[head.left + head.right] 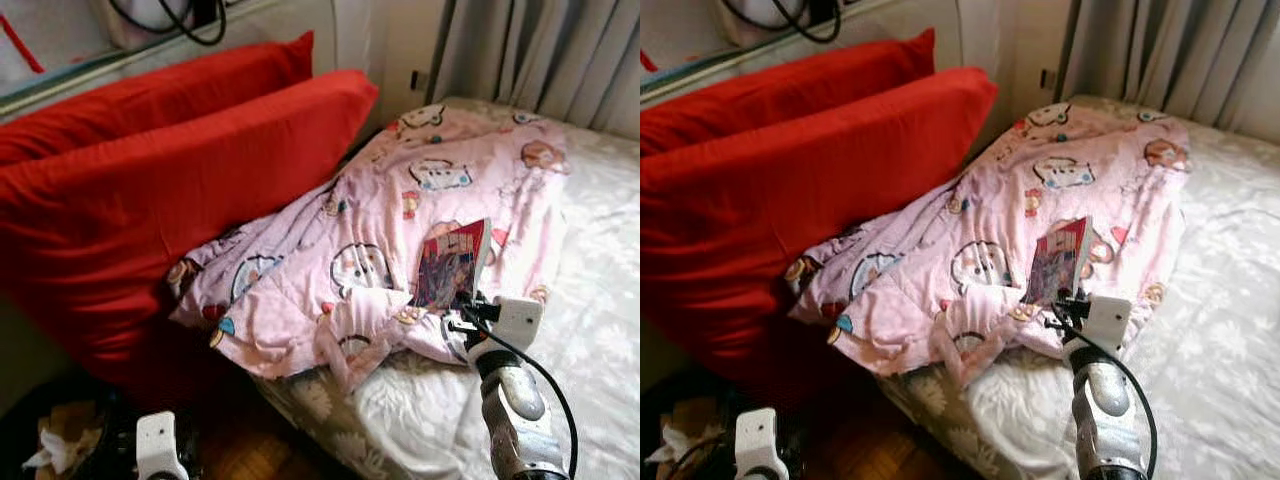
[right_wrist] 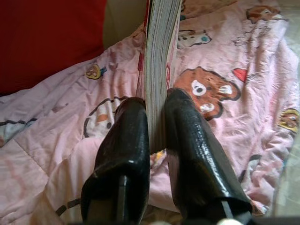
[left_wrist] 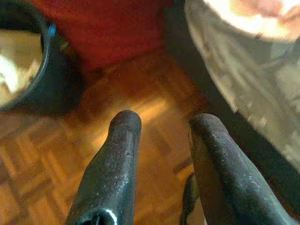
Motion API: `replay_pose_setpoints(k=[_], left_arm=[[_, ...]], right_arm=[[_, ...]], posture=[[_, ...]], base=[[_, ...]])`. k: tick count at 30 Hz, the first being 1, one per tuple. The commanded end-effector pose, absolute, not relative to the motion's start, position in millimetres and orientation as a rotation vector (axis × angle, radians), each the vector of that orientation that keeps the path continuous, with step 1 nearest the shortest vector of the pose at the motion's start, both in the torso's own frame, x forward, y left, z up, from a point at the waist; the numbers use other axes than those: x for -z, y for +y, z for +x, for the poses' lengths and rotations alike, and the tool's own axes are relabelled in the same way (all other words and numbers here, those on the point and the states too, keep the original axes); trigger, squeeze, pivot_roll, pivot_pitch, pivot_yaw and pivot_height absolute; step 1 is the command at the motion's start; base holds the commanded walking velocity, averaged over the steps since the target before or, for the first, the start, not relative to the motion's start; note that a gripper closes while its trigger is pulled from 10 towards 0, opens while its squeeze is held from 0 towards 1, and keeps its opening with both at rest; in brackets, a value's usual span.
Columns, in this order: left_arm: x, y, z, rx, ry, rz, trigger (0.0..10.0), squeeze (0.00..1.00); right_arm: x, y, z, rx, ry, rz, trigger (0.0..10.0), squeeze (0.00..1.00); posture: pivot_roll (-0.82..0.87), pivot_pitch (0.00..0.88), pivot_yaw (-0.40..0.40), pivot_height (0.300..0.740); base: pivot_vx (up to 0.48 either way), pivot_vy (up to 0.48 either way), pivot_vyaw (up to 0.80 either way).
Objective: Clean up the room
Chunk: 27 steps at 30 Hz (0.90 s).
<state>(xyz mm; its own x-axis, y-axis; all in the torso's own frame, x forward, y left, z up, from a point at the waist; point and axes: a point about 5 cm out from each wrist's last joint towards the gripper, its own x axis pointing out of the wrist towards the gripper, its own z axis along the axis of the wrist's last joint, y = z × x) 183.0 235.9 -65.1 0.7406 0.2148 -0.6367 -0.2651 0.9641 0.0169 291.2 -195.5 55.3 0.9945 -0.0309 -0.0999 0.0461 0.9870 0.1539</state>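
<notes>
A thin book (image 1: 451, 262) with a red and blue cover stands on edge above the crumpled pink cartoon-print blanket (image 1: 370, 250) on the bed. My right gripper (image 2: 157, 105) is shut on the book's lower edge; its page edges (image 2: 159, 56) run up between the two black fingers (image 2: 124, 154). The right arm (image 1: 512, 395) reaches up from the lower right. My left gripper (image 3: 161, 124) hangs low over the parquet floor beside the bed, open with nothing between its fingers.
Two large red pillows (image 1: 180, 180) lean at the head of the bed to the left. A white patterned sheet (image 1: 590, 330) covers the mattress at right. A dark bin (image 3: 28, 61) with crumpled paper sits on the wooden floor (image 3: 154, 93). Grey curtains (image 1: 540, 50) hang behind.
</notes>
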Motion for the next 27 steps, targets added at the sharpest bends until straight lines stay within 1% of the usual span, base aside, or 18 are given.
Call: replay_pose_setpoints(k=[1, 7, 9, 27], left_arm=[[72.7, 234.4, 171.2, -0.271, 0.742, -0.077, 10.0, 0.0], [78.1, 227.4, 164.6, -0.248, 0.776, -0.071, 10.0, 0.0], [78.9, 226.3, 163.8, -0.246, 0.78, -0.071, 10.0, 0.0], [77.4, 226.9, 168.1, -0.233, 0.777, -0.056, 10.0, 0.0]], right_arm=[[-60.5, -190.2, 294.9, 0.019, 0.075, 0.155, 10.0, 0.0], [-57.3, -190.0, 292.8, 0.023, 0.092, 0.157, 10.0, 0.0], [-55.4, -190.2, 292.6, 0.024, 0.109, 0.151, 10.0, 0.0], [-53.7, -187.4, 291.8, 0.019, 0.117, 0.161, 10.0, 0.0]], posture=[[0.05, 0.0, 0.031, 0.74], [0.05, 0.0, 0.029, 0.74], [0.05, 0.0, 0.028, 0.74], [0.05, 0.0, 0.032, 0.74]], base=[[0.0, 0.0, 0.0], [0.0, 0.0, 0.0], [0.0, 0.0, -0.57], [0.0, 0.0, -0.76]])
